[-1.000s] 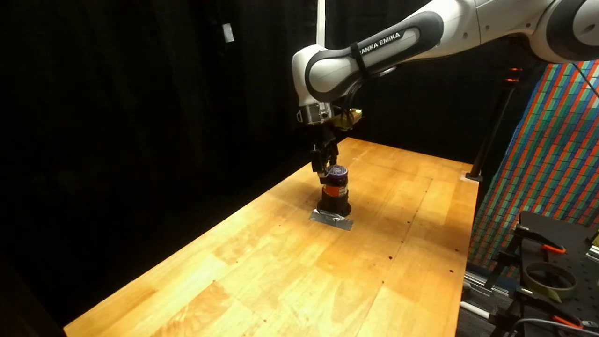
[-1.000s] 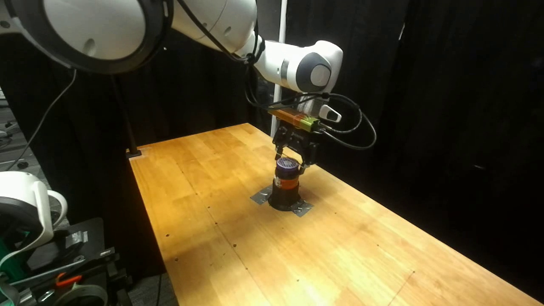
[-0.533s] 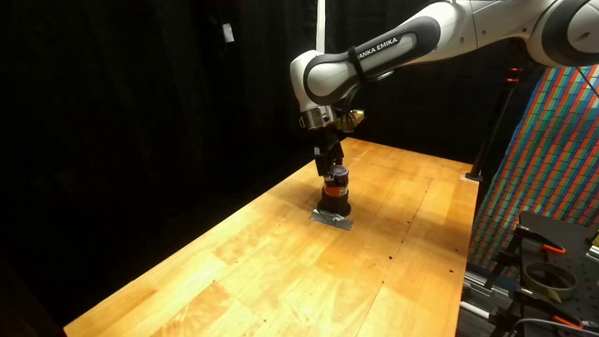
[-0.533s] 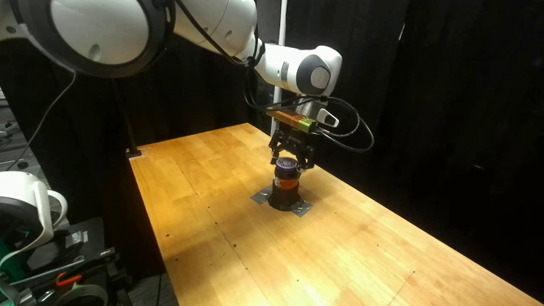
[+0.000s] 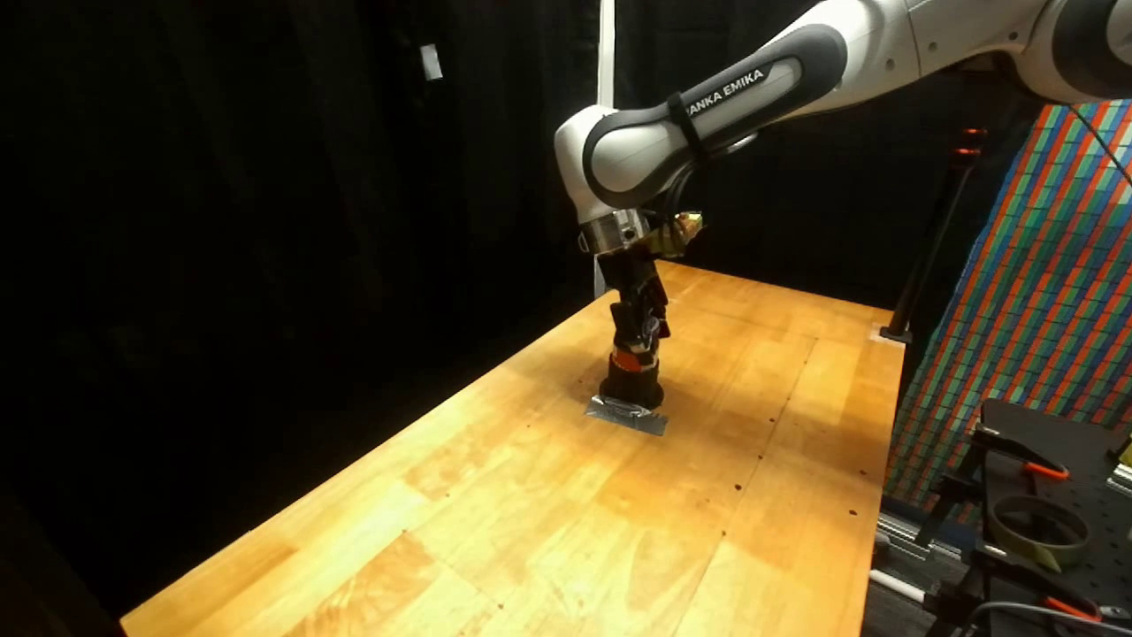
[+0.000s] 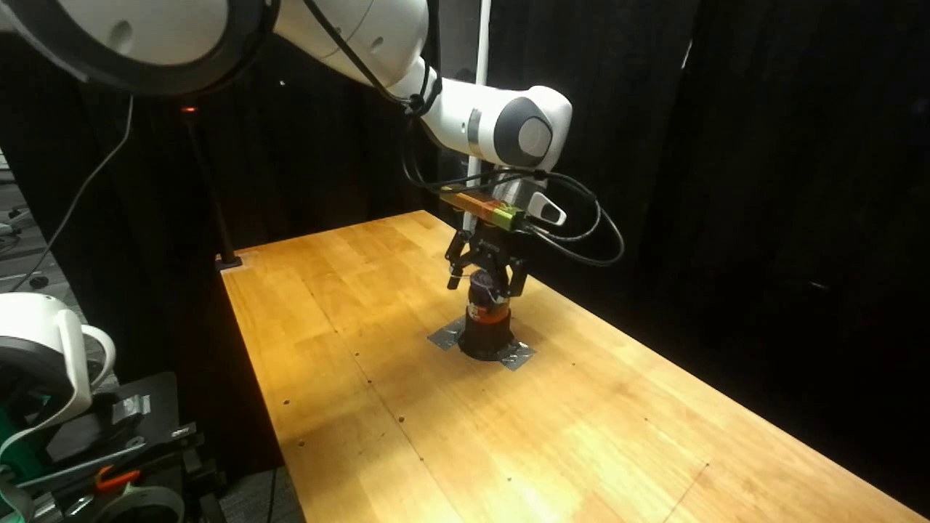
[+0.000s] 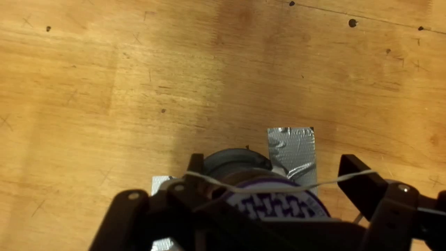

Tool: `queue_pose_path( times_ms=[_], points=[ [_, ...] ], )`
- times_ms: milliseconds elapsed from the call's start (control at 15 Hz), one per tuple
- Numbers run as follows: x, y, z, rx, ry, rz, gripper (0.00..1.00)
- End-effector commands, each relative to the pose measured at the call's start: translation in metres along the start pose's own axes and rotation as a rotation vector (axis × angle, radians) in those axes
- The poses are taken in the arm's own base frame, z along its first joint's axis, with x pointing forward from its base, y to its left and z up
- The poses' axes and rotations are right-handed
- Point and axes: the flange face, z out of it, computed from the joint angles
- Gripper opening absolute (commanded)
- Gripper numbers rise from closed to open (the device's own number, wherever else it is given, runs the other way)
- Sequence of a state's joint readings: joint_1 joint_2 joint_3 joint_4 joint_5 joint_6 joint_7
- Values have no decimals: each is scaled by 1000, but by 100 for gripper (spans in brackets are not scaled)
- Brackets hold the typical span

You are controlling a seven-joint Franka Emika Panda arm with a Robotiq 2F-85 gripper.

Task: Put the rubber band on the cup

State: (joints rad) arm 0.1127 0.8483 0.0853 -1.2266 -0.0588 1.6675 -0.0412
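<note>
In an exterior view, the dark cylindrical cup [image 5: 631, 386] with an orange-red stripe stands on the wooden surface [image 5: 548, 495]; in an exterior view, the wide-spread black tool [image 6: 479, 288] might topple it by leaning left; in the wrist view, the thin whitish rubber band [image 7: 271, 190] spanning its tips could snag if lowered off-centre.

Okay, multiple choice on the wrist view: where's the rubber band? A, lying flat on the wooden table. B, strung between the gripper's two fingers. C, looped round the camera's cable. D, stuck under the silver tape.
B: the wrist view shows the rubber band running from one finger of the open gripper to the other, crossing the picture of the cup's top.
</note>
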Motion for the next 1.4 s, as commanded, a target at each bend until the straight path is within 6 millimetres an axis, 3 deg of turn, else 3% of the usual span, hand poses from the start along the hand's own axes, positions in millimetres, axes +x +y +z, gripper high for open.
queue_pose_path(
  times_ms=[0,467,533,600,1067,1267,1333],
  points=[
    [-34,-6,8,-15,8,27,100],
    [-70,-11,25,-33,171,60,100],
    [-76,-12,27,-39,206,62,75],
    [-83,-12,30,-39,232,69,74],
    [-137,-18,51,-49,480,110,20],
    [-163,-19,66,-58,589,117,16],
    [-171,-20,73,-60,636,114,19]
  ],
)
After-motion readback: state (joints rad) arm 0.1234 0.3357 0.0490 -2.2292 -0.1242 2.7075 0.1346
